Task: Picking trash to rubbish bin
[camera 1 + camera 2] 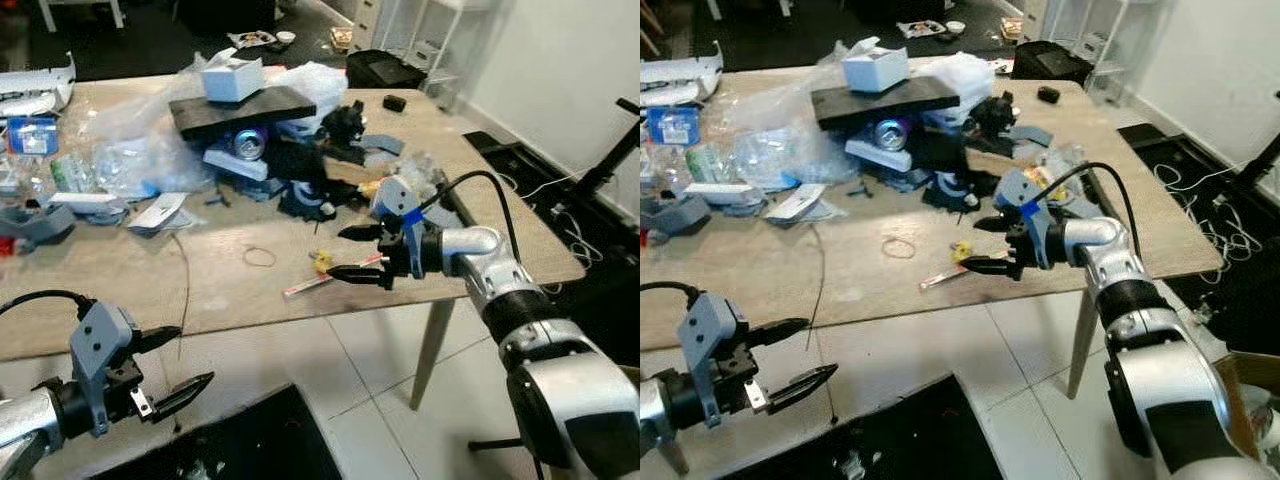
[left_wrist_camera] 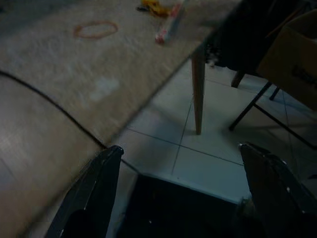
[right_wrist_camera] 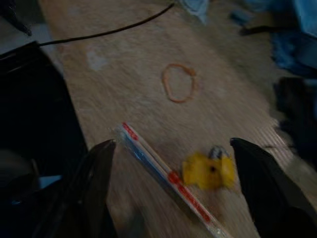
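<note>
Nearest the camera, the left gripper (image 1: 180,363) is hanging with its fingers apart over the black bin (image 1: 240,445), just off the table's (image 1: 120,290) near edge. A thin black cable (image 1: 186,290) is running across the wooden top and dropping over that edge toward the bin. Beyond the edge, white floor tiles (image 1: 370,400) and one tapered table leg (image 1: 430,345) are leaving open room below the right arm. The right gripper (image 1: 355,252) is hovering with its fingers spread wide above the front strip of the table, directly over the trash: a long paper-and-plastic chopstick wrapper (image 3: 163,176) with red print, lying flat near the edge, and a small crumpled yellow piece (image 3: 208,171) just beside it. A thin rubber band (image 1: 259,257) is lying in a loop on bare wood a little farther in. Behind it, a heap is crowding the tabletop: clear plastic bags (image 1: 140,150), a dark flat slab (image 1: 242,107) carrying a white box (image 1: 232,77), and a can (image 1: 248,143) beneath.
</note>
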`<state>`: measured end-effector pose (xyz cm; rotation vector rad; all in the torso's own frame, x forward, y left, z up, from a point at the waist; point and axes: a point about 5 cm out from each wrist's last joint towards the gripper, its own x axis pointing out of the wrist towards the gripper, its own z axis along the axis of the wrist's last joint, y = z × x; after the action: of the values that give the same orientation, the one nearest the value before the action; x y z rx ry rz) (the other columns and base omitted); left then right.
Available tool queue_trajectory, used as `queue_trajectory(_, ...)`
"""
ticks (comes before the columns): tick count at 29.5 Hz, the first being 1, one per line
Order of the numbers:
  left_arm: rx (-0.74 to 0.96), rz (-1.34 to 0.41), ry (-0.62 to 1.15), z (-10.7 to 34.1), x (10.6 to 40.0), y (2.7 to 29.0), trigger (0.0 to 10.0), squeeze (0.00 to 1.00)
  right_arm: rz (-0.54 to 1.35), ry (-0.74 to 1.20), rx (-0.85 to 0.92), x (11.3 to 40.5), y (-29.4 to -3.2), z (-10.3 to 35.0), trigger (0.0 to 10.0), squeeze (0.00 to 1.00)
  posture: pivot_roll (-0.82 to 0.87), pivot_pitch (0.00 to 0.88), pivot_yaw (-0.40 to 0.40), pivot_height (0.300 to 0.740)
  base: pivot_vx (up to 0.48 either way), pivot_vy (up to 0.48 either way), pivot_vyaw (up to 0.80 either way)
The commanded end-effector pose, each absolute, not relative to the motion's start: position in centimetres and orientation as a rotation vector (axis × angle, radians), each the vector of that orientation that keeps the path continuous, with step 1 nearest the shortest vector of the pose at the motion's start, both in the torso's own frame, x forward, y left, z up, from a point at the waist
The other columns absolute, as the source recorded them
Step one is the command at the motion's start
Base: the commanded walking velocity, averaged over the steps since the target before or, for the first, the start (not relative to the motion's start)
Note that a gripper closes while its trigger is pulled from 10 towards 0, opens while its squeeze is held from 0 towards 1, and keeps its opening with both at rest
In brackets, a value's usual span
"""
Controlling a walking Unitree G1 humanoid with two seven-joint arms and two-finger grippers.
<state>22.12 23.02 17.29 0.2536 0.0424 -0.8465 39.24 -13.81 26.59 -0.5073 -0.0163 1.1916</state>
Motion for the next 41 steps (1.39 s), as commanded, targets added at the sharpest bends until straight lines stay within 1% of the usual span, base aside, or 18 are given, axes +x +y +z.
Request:
queue_trajectory(1,0.227,-0.844,0.034,17.4,21.6,22.7,10.0,0.0,1.211,0.029,-0.531,39.2,-14.2,26.2,10.0,1.0,0.07,0.329,-0.112,0.74,0.0,0.0,0.0)
queue_trajectory(3,0.222,-0.84,0.033,17.5,21.4,22.7,10.0,0.0,1.219,0.044,-0.539,39.2,-14.3,26.1,10.0,1.0,0.07,0.332,-0.111,0.74,0.0,0.0,0.0)
queue_trajectory(4,0.22,-0.84,0.03,17.7,21.4,22.6,10.0,0.0,1.237,0.076,-0.558,39.1,-14.7,26.1,10.0,0.65,0.08,0.334,-0.11,0.74,0.0,0.0,0.0)
queue_trajectory(5,0.219,-0.839,0.029,17.8,21.3,22.6,10.0,0.0,1.252,0.098,-0.57,39.0,-14.9,26.1,10.0,0.65,0.08,0.334,-0.11,0.74,0.0,0.0,0.0)
queue_trajectory(6,0.22,-0.842,0.026,18.0,21.2,22.6,10.0,0.0,1.268,0.14,-0.585,38.9,-15.4,26.2,10.0,0.0,0.08,0.339,-0.108,0.74,0.0,0.0,0.0)
queue_trajectory(9,0.224,-0.851,0.019,18.4,21.1,22.5,10.0,0.0,1.25,0.21,-0.64,38.8,-16.7,26.7,10.0,0.0,0.08,0.342,-0.108,0.74,0.0,0.0,0.0)
queue_trajectory(11,0.224,-0.855,0.012,18.7,21.1,22.3,10.0,0.0,1.197,0.248,-0.71,38.9,-17.6,26.7,10.0,0.0,0.08,0.348,-0.108,0.74,0.0,0.0,0.0)
queue_trajectory(14,0.221,-0.861,0.006,19.0,20.9,22.2,10.0,0.0,1.148,0.285,-0.756,39.1,-18.2,26.5,10.0,0.0,0.08,0.36,-0.103,0.74,0.0,0.0,0.0)
queue_trajectory(21,0.223,-0.864,-0.001,19.3,20.9,21.9,10.0,0.0,1.11,0.309,-0.783,39.2,-18.3,25.7,10.0,0.0,0.09,0.384,-0.105,0.74,0.0,0.0,0.0)
queue_trajectory(25,0.242,-0.875,-0.053,20.8,21.0,21.4,10.0,0.0,1.043,0.335,-0.801,39.4,-18.7,24.6,10.0,0.0,0.1,0.396,-0.11,0.74,0.0,0.0,0.0)
queue_trajectory(28,0.243,-0.884,-0.071,21.4,20.8,21.3,10.0,0.0,1.02,0.332,-0.802,39.4,-18.9,24.4,10.0,0.0,0.1,0.401,-0.1,0.74,0.0,0.0,0.0)
queue_trajectory(33,0.246,-0.9,-0.077,21.9,20.7,21.3,10.0,0.0,1.009,0.324,-0.803,39.5,-18.9,24.6,10.0,0.0,0.11,0.404,-0.097,0.74,0.0,0.0,0.0)
queue_trajectory(41,0.243,-0.937,-0.073,22.2,20.3,20.6,10.0,0.0,1.026,0.291,-0.869,39.7,-18.3,26.7,10.0,0.0,0.11,0.423,-0.1,0.74,0.0,0.0,0.0)
